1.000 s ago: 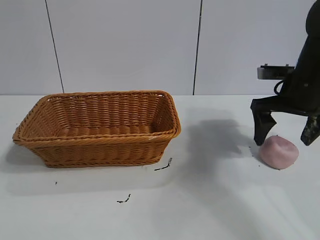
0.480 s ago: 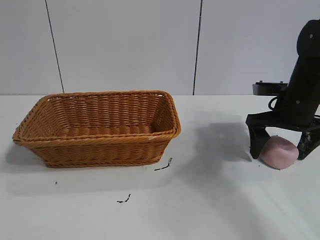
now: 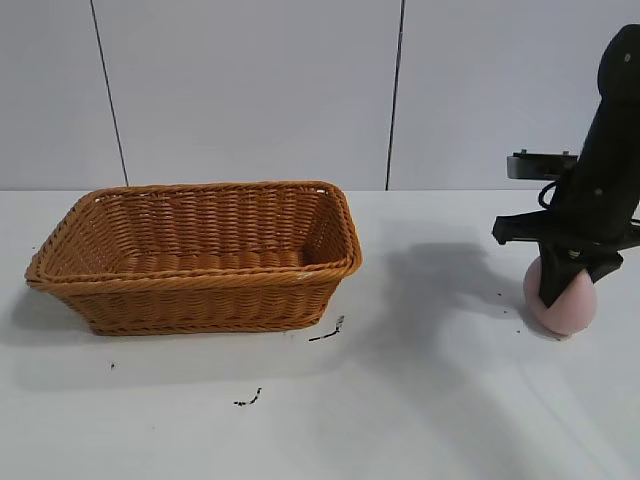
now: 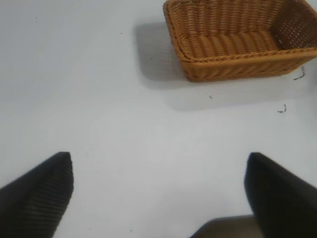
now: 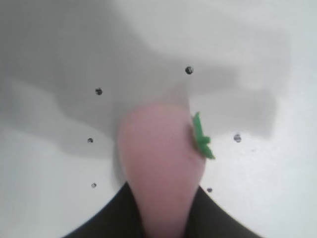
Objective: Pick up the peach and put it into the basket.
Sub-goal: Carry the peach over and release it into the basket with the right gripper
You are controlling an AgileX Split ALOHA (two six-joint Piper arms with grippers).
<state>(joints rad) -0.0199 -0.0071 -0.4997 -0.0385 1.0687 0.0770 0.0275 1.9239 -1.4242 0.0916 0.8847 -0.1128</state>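
Observation:
The pale-pink peach (image 3: pixel 566 306) sits on the white table at the far right. My right gripper (image 3: pixel 562 287) is shut on the peach, its black fingers squeezing it from both sides. In the right wrist view the peach (image 5: pixel 161 163) is pinched narrow between the fingers and shows a small green leaf (image 5: pixel 202 137). The orange-brown wicker basket (image 3: pixel 195 296) stands at the left of the table, well apart from the peach; it also shows in the left wrist view (image 4: pixel 237 63). My left gripper (image 4: pixel 158 171) is open and empty over bare table.
Small dark scraps (image 3: pixel 326 332) lie on the table in front of the basket's right corner, with another scrap (image 3: pixel 248 399) nearer the front. Dark specks (image 5: pixel 98 91) dot the table around the peach. A grey panelled wall stands behind the table.
My right gripper came down around the peach and closed on it. The peach is now squeezed taller and narrower between the fingers. The basket has not moved.

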